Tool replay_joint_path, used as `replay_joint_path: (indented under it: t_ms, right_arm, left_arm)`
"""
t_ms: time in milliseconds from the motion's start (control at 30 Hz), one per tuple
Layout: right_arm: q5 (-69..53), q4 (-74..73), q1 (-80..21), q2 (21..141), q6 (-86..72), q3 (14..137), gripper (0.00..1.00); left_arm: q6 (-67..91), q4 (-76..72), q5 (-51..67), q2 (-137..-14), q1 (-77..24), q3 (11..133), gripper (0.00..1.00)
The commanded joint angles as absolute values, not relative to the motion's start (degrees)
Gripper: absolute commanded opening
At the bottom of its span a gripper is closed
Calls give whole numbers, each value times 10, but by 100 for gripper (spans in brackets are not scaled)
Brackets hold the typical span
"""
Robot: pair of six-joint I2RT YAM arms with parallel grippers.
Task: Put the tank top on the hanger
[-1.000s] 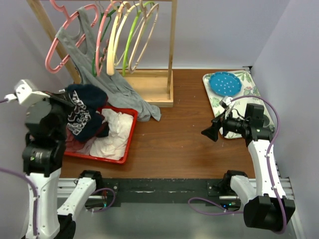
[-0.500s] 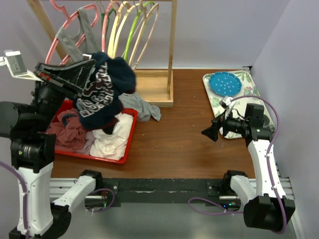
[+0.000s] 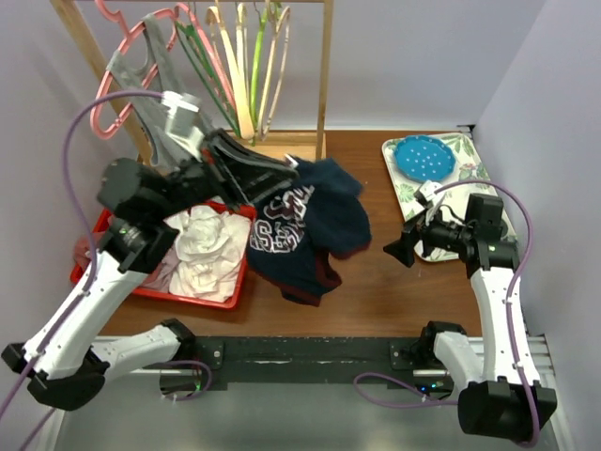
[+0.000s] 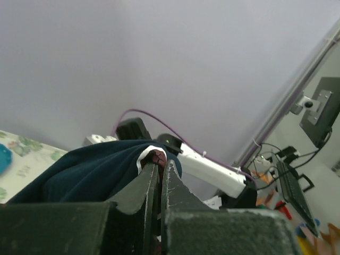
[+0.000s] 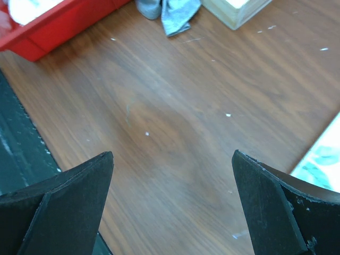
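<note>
Nearest on the right, the right pincer [image 3: 402,242] hangs spread wide over the bare counter [image 3: 376,291], holding nothing. Mid-counter, the navy tank top [image 3: 315,221] dangles from the left pincer [image 3: 293,171], whose tips are pressed tight on its red-trimmed edge. The cloth droops toward the wood just beside the red bin [image 3: 141,289]. Behind, the tan hanger [image 3: 283,66] hangs on the wooden rack [image 3: 325,94]

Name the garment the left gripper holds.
The navy tank top, in the left gripper; the grey top hangs on a pink hanger; the white garment lies in the red bin.
</note>
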State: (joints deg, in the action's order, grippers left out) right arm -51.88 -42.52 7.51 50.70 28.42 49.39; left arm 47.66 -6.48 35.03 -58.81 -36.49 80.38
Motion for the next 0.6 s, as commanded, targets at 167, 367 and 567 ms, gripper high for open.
replay_joint_path:
  t_ms: [167,367,567]
  right_arm:
    - [-400,-581,75,506,396,614,99]
    - [-349,-614,75,512,439,612,99]
    - [-390,-697,74,514,568,574,99]
  left_arm:
    - [389,-127,209,-622,-473,634,0]
    - [360,-122,107,-713,-476,541,10]
    - [254,31,42,-713,-477,607,73]
